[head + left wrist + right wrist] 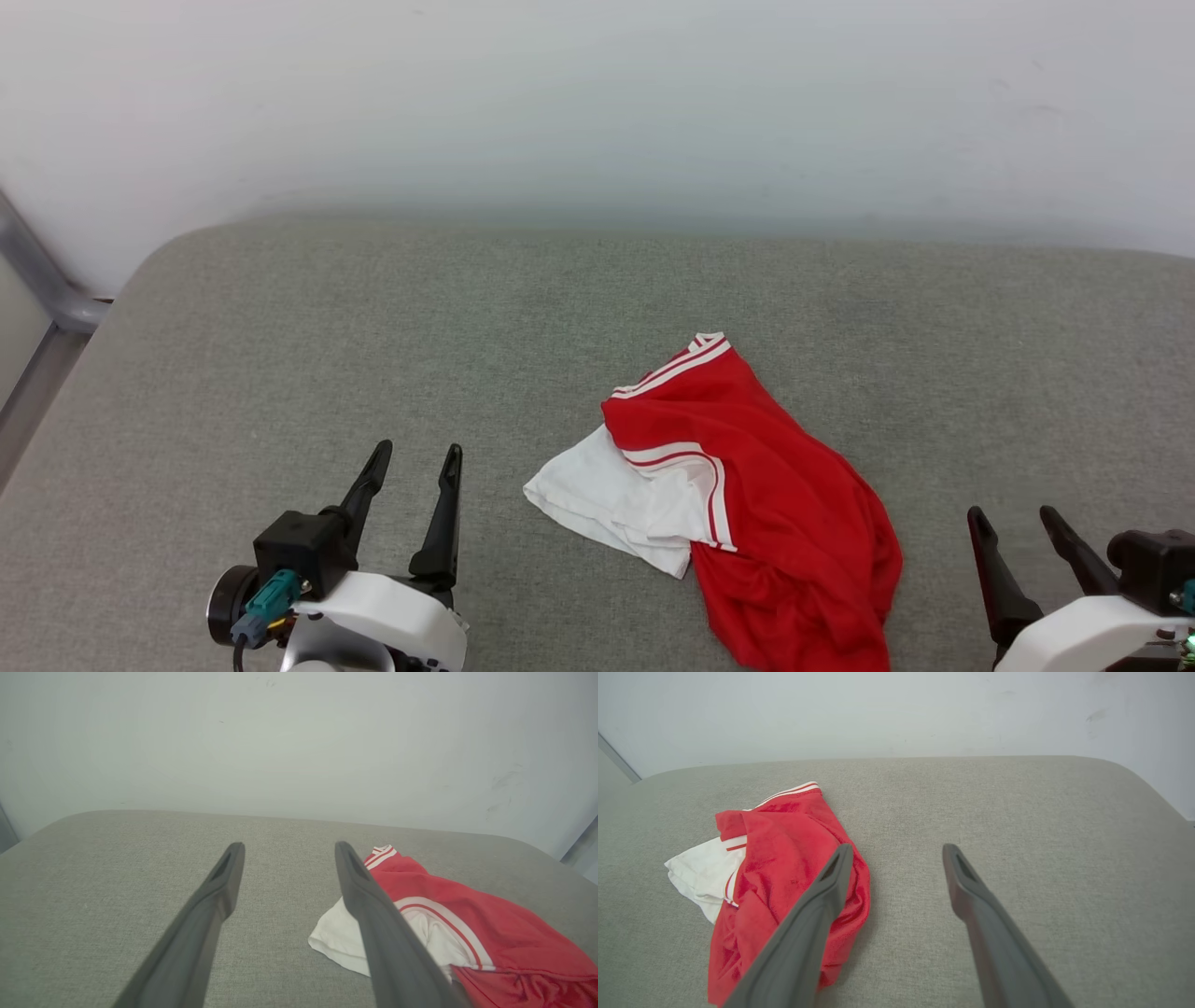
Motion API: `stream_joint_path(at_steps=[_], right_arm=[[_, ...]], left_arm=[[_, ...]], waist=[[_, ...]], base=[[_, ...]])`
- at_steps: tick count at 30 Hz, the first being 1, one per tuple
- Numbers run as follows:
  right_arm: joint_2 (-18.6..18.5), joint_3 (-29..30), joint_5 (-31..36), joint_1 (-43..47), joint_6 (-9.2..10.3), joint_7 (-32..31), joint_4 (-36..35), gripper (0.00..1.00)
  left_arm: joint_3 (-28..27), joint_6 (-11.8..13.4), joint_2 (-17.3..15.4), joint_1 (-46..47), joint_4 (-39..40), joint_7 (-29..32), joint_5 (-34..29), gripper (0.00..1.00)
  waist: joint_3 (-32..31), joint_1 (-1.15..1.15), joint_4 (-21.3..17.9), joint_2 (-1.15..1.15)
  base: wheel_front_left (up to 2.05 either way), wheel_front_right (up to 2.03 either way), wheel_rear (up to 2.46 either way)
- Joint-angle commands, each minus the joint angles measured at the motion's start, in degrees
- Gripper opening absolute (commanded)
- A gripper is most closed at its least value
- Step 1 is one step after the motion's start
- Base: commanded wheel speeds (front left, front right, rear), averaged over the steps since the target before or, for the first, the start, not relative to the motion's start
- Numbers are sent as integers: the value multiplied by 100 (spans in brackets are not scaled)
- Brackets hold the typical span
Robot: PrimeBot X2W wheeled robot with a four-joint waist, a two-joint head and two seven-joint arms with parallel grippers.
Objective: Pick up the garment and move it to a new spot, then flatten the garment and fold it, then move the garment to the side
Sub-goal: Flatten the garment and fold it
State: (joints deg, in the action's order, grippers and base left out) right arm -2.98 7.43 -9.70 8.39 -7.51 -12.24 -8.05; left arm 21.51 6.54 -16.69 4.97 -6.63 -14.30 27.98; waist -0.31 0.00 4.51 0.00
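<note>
Garment point(794, 523) in a crumpled heap on grey cushion point(373, 308), right of centre. Red body trailing down to the head view's bottom edge, white sleeve spread toward the left, striped trim pointing at the far edge. Wide bare fabric behind the heap, up to the cushion's far edge under the pale wall point(597, 93); more bare fabric leftward as far as the rounded corner. Left gripper point(417, 450) near the white sleeve but apart from it, jaws spread wide, nothing between. Right gripper point(1012, 513) off the red side, a strip of cushion between, jaws likewise wide apart and holding nothing.
</note>
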Motion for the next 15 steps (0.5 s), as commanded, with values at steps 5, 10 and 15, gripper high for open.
stream_joint_path(at_steps=[5, 10, 15], right_arm=[[17, -205, -52, -221, 3, -439, -11, 100], [-308, -963, -171, -702, 5, -1475, 65, 100], [-1027, -2231, -596, -1623, 4, -3080, 382, 100]], left_arm=[[13, -30, 17, 85, -3, -19, 42, 100], [25, -83, 51, 158, -27, -44, 37, 100], [31, -193, 149, 370, -100, -64, 17, 100]], waist=[[93, 0, 94, 0], [246, 0, 212, 0], [544, 0, 517, 0]], base=[[0, 0, 0], [0, 0, 0], [0, 0, 0]])
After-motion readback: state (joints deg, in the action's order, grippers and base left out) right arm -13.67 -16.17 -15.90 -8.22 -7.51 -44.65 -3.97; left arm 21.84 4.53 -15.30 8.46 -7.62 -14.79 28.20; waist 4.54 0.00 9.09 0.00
